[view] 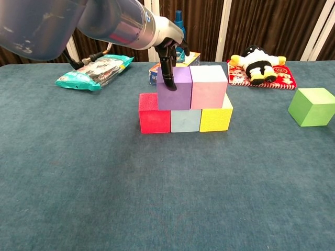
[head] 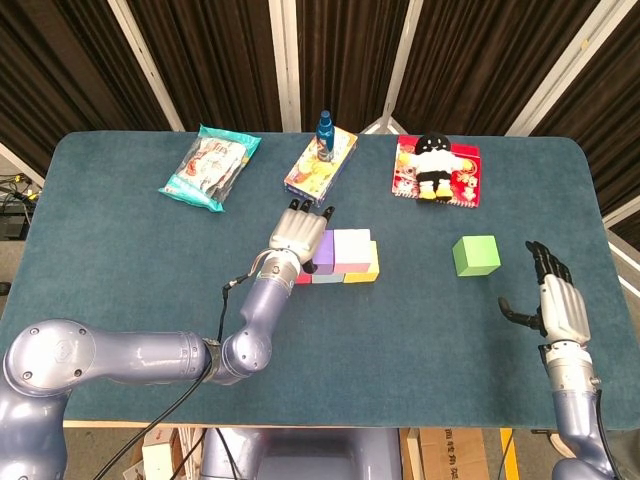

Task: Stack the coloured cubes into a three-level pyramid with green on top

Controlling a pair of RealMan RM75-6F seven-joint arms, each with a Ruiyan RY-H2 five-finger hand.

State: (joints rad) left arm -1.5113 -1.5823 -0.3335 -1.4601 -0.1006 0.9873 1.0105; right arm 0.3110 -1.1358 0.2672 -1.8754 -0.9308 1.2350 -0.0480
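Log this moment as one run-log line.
stage: second level | left hand: gripping purple cube | right hand: open, idle | green cube: on table, not yet stacked

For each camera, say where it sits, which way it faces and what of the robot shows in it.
Head view: high above the near table edge, looking down; shows both arms, left hand on the purple cube, right hand open.
Chest view: well above the table top, facing down across it; shows only the left arm and left hand.
Shared: cube stack, green cube, snack bag, plush toy.
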